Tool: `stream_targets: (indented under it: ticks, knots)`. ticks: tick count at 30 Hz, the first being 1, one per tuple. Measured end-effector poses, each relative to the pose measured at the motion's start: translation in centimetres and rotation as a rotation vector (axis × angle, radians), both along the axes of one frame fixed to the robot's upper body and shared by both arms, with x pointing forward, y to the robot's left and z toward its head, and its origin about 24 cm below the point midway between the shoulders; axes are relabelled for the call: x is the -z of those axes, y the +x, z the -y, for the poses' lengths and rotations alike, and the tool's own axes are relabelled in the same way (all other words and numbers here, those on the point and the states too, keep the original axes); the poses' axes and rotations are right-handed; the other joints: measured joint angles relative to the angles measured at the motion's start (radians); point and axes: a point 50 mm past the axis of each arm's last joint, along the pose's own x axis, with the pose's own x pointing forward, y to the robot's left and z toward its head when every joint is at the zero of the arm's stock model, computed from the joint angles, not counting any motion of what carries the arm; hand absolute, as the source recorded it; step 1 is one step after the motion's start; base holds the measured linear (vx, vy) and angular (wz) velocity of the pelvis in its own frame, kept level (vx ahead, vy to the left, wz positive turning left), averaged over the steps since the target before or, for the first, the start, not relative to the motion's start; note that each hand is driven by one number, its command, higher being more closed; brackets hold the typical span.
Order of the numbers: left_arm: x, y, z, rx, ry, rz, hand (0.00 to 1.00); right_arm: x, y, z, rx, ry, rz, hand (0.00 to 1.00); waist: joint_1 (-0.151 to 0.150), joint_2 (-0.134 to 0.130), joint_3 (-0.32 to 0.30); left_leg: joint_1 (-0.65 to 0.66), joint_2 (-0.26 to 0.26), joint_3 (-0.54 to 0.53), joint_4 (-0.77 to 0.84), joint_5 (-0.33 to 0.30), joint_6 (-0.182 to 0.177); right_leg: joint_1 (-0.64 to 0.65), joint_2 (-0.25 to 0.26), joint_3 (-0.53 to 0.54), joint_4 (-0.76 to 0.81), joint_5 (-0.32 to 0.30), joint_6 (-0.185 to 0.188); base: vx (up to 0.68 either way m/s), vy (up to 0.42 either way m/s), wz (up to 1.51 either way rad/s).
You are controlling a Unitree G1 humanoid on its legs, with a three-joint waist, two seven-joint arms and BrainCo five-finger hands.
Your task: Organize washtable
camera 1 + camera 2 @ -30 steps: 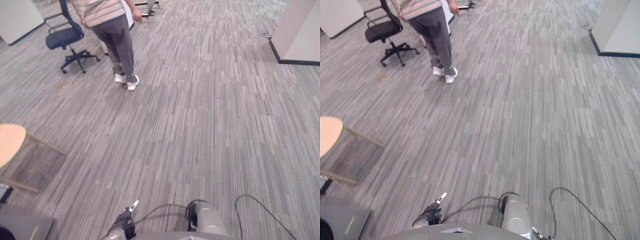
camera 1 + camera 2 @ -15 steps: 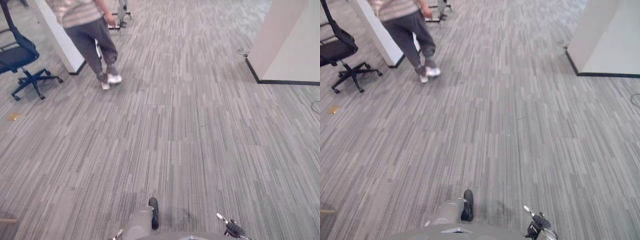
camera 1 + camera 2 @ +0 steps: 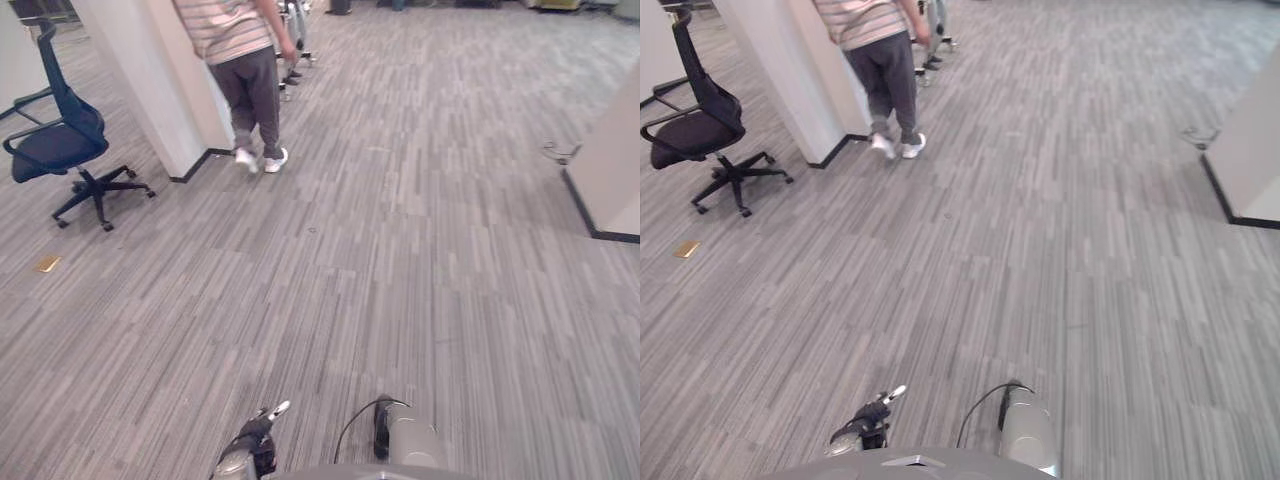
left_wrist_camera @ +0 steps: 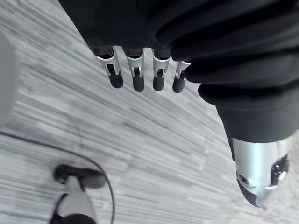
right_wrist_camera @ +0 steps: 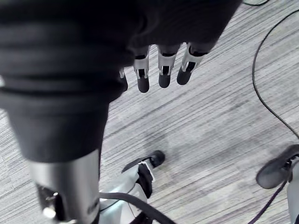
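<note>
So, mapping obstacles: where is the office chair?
The office chair stands far left in the eye views, left of the white pillar and the person.

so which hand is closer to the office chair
Left. The left hand hangs low on the robot's left, the side where the office chair stands far ahead; the right hand hangs on the side away from it.

The top edge cuts off the person (image 3: 245,60) beside the white pillar (image 3: 150,90) at the shoulders. You can't identify the small yellow thing (image 3: 48,264) lying nearer you than the pillar. Your left hand (image 4: 136,80) keeps its palm hidden.
</note>
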Motion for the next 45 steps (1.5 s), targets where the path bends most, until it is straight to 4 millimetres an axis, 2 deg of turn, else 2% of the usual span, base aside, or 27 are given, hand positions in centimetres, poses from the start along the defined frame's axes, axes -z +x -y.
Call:
stream_targets:
  ticks: [1,2,3,5,7,8,9,10,11,12,13,14,15,16,17,18,19,21,23,25,26,27,28,29,30,31,45]
  knots:
    - [0.0,0.0,-0.1,-0.007,-0.002,0.001,0.0,-0.1,0.6,0.3,-0.006,-0.011,0.019,0.0,0.001,0.015,0.005,-0.077,0.014,-0.014,0.195,0.09,-0.051,0.052,0.027,-0.008,-0.013,-0.022,-0.016,0.61,-0.332,-0.24]
    - [0.0,-0.2,-0.7,-0.034,0.003,-0.001,0.0,-0.1,2.0,0.5,-0.034,-0.016,0.047,0.0,0.004,0.021,0.018,-0.155,0.034,0.005,0.413,0.139,-0.05,0.144,0.062,-0.007,-0.05,-0.048,-0.038,0.65,-0.353,-0.28]
    - [0.0,-0.3,-1.2,-0.05,0.009,-0.003,0.0,-0.2,2.5,0.8,-0.045,-0.021,0.056,0.0,0.005,0.018,0.028,-0.198,0.045,0.031,0.503,0.127,-0.022,0.223,0.083,0.001,-0.093,-0.062,-0.051,0.67,-0.361,-0.43]
    - [-0.1,-0.7,-2.5,-0.055,0.049,-0.005,0.0,-0.2,4.2,0.5,-0.089,-0.019,0.089,0.0,0.02,-0.012,0.032,-0.291,0.046,0.119,0.513,0.088,0.039,0.342,0.1,0.04,-0.197,-0.073,-0.057,0.47,-0.25,-0.53]
    - [-0.3,-0.4,-3.3,-0.084,0.066,0.01,0.0,-0.4,6.8,0.4,-0.131,-0.024,0.146,0.0,0.053,-0.027,0.042,-0.405,0.044,0.192,0.324,0.043,0.078,0.439,0.11,0.093,-0.283,-0.062,-0.038,0.07,-0.093,-0.78]
    - [-0.5,-0.1,-3.5,-0.094,0.069,0.024,0.0,-0.6,8.1,0.3,-0.139,-0.025,0.175,0.0,0.065,-0.031,0.049,-0.427,0.032,0.224,0.096,0.035,0.076,0.485,0.107,0.12,-0.32,-0.067,-0.03,-0.25,0.02,-0.82]
    - [-0.5,-0.1,-3.6,-0.11,0.064,0.033,0.0,-0.8,9.3,0.0,-0.147,-0.029,0.211,0.0,0.068,-0.039,0.053,-0.418,0.003,0.239,-0.183,0.053,0.069,0.533,0.092,0.141,-0.356,-0.083,-0.012,-0.28,0.041,-0.68]
    - [-0.5,-0.1,-3.4,-0.111,0.064,0.033,0.0,-0.8,9.6,0.0,-0.15,-0.032,0.223,0.0,0.068,-0.039,0.052,-0.408,-0.012,0.236,-0.337,0.087,0.059,0.558,0.087,0.147,-0.379,-0.091,-0.006,-0.2,0.07,-0.51]
    - [-0.4,-0.1,-2.9,-0.101,0.062,0.027,0.0,-0.9,9.8,0.0,-0.171,-0.042,0.232,0.0,0.068,-0.022,0.041,-0.413,-0.018,0.218,-0.541,0.132,0.03,0.601,0.094,0.16,-0.416,-0.114,0.007,-0.04,0.09,-0.29]
    - [-0.4,-0.1,-2.8,-0.097,0.062,0.026,0.0,-1.0,9.8,0.0,-0.19,-0.046,0.23,0.0,0.069,-0.014,0.04,-0.433,-0.014,0.206,-0.551,0.131,0.03,0.619,0.098,0.164,-0.419,-0.135,0.01,0.25,0.149,-0.3]
    - [-0.5,0.0,-3.3,-0.106,0.068,0.033,0.0,-0.7,9.2,-0.4,-0.202,-0.029,0.21,0.0,0.082,-0.038,0.034,-0.445,-0.039,0.194,-0.489,0.208,0.061,0.648,0.065,0.174,-0.39,-0.196,0.013,0.55,0.135,-0.19]
    - [-0.4,-0.3,-3.4,-0.109,0.073,0.024,0.0,-0.3,7.7,-1.1,-0.19,-0.009,0.176,0.0,0.083,-0.07,-0.004,-0.439,-0.09,0.187,-0.466,0.239,0.096,0.637,0.02,0.189,-0.309,-0.232,-0.001,0.65,0.14,-0.17]
    - [-0.3,-0.6,-3.5,-0.113,0.076,0.013,0.0,-0.2,7.2,-1.2,-0.178,-0.005,0.166,0.0,0.077,-0.089,-0.014,-0.434,-0.111,0.185,-0.466,0.252,0.114,0.604,0.001,0.197,-0.23,-0.235,-0.005,0.68,0.087,-0.16]
    - [-0.3,-0.8,-3.9,-0.113,0.085,0.004,0.0,-0.1,6.7,-1.2,-0.171,-0.002,0.152,0.0,0.074,-0.094,-0.021,-0.389,-0.142,0.193,-0.477,0.261,0.128,0.518,-0.031,0.214,0.014,-0.218,0.024,0.61,0.111,-0.03]
    - [-0.3,-0.7,-4.6,-0.1,0.103,-0.001,0.0,0.1,5.8,-1.6,-0.154,0.02,0.123,0.0,0.059,-0.138,0.002,-0.31,-0.194,0.198,-0.477,0.229,0.168,0.411,-0.075,0.264,0.33,-0.074,0.118,0.53,0.078,0.11]
    - [-0.3,-0.8,-4.9,-0.09,0.111,-0.008,0.0,0.3,5.3,-2.0,-0.149,0.033,0.107,0.0,0.049,-0.145,0.006,-0.283,-0.209,0.194,-0.477,0.205,0.174,0.375,-0.082,0.284,0.431,0.015,0.141,0.45,0.075,0.29]
    - [-0.3,-1.0,-5.1,-0.093,0.113,-0.018,0.0,0.4,4.6,-2.5,-0.143,0.049,0.092,0.0,0.043,-0.153,0.002,-0.249,-0.221,0.19,-0.473,0.184,0.182,0.305,-0.093,0.296,0.57,0.063,0.144,0.44,0.04,0.19]
    - [-0.1,-1.2,-4.9,-0.086,0.106,-0.036,0.0,0.4,4.2,-2.2,-0.142,0.044,0.083,0.0,0.037,-0.141,0.007,-0.163,-0.217,0.183,-0.496,0.151,0.197,0.195,-0.088,0.278,0.687,0.024,0.105,0.34,0.038,0.05]
    - [0.1,-1.4,-4.2,-0.048,0.098,-0.055,0.0,0.3,4.2,-2.0,-0.134,0.031,0.094,0.0,0.03,-0.115,0.013,-0.044,-0.194,0.169,-0.596,0.148,0.195,0.119,-0.076,0.222,0.544,-0.084,0.084,0.03,0.043,0.14]
    - [0.1,-1.4,-3.6,-0.048,0.086,-0.05,0.0,0.1,4.2,-1.7,-0.131,0.014,0.109,0.0,0.032,-0.096,0.014,0.014,-0.176,0.16,-0.648,0.144,0.19,0.103,-0.086,0.167,0.34,-0.106,0.09,-0.07,0.065,0.22]
    - [0.1,-1.3,-3.4,-0.056,0.08,-0.044,0.0,0.0,4.2,-1.6,-0.131,0.007,0.116,0.0,0.032,-0.088,0.011,0.045,-0.163,0.154,-0.667,0.131,0.171,0.109,-0.096,0.137,0.154,-0.1,0.097,-0.11,0.067,0.31]
    - [0.2,-1.5,-3.5,-0.07,0.078,-0.047,0.0,0.0,4.3,-1.7,-0.138,0.007,0.119,0.0,0.032,-0.089,0.01,0.057,-0.157,0.145,-0.664,0.109,0.153,0.118,-0.099,0.135,-0.019,-0.061,0.097,-0.09,0.026,0.32]
    - [0.2,-1.8,-3.6,-0.087,0.076,-0.051,0.0,0.0,4.3,-1.7,-0.142,0.008,0.117,0.0,0.033,-0.094,0.008,0.059,-0.157,0.14,-0.66,0.099,0.145,0.122,-0.099,0.138,-0.086,-0.019,0.09,0.0,-0.094,0.36]
    - [0.2,-2.3,-4.0,-0.128,0.077,-0.05,0.0,0.1,4.0,-2.1,-0.154,0.016,0.107,0.0,0.033,-0.109,-0.005,0.065,-0.158,0.133,-0.651,0.073,0.122,0.131,-0.106,0.142,-0.166,0.104,0.095,0.15,-0.252,0.3]
    - [0.2,-2.6,-4.0,-0.191,0.065,-0.051,0.0,0.1,3.8,-1.9,-0.178,0.016,0.096,0.0,0.039,-0.111,-0.015,0.085,-0.145,0.127,-0.645,0.049,0.098,0.16,-0.105,0.119,-0.188,0.106,0.11,0.16,-0.232,0.22]
    - [1.0,-4.8,-3.0,-0.296,-0.009,-0.107,0.0,0.1,3.5,-0.5,-0.167,0.032,0.082,0.0,0.033,-0.055,-0.052,0.072,-0.076,0.159,-0.677,0.051,0.055,0.319,-0.009,0.039,-0.494,0.216,0.081,0.12,-0.152,0.06]
    - [0.9,-4.6,-3.1,-0.207,0.007,-0.104,0.0,0.1,3.8,-0.5,-0.165,0.042,0.084,0.0,0.037,-0.056,-0.06,0.04,-0.078,0.154,-0.694,0.046,0.056,0.311,-0.007,0.019,-0.556,0.231,0.091,0.01,0.0,0.01]
